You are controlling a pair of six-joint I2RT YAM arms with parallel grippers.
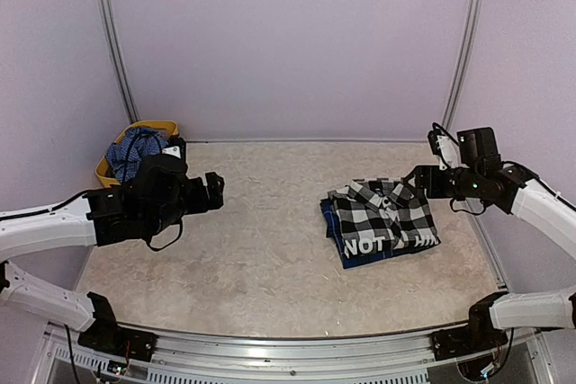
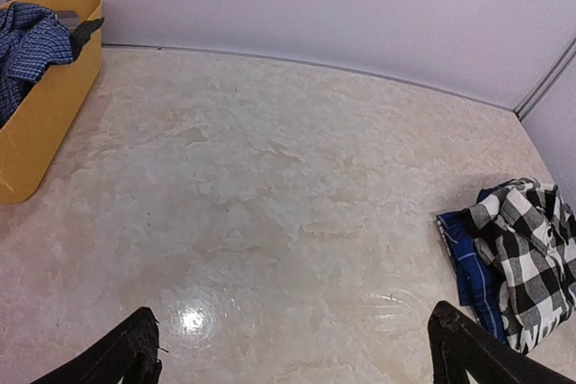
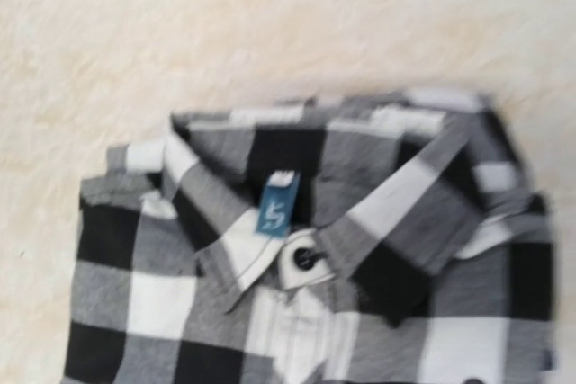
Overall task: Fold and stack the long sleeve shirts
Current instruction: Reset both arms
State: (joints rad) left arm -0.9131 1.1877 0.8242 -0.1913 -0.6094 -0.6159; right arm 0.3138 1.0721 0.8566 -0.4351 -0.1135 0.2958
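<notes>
The black-and-white check shirt (image 1: 389, 211) lies folded on the right half of the table (image 1: 261, 258), collar toward the far side and white lettering on its near edge. It rests on top of the folded navy blue shirt (image 1: 337, 233), whose left and near edges stick out from under it. In the right wrist view the check shirt's collar fills the picture, with a blue size tag (image 3: 277, 204) and a buttoned black button (image 3: 306, 259). The right gripper (image 1: 418, 181) sits at the far right corner of the stack; whether its jaws are spread or closed cannot be told. The left gripper (image 2: 292, 334) hangs over bare table on the left, jaws spread wide and holding nothing. A yellow basket (image 1: 106, 168) in the far left corner holds a blue plaid cloth (image 1: 133, 152)
</notes>
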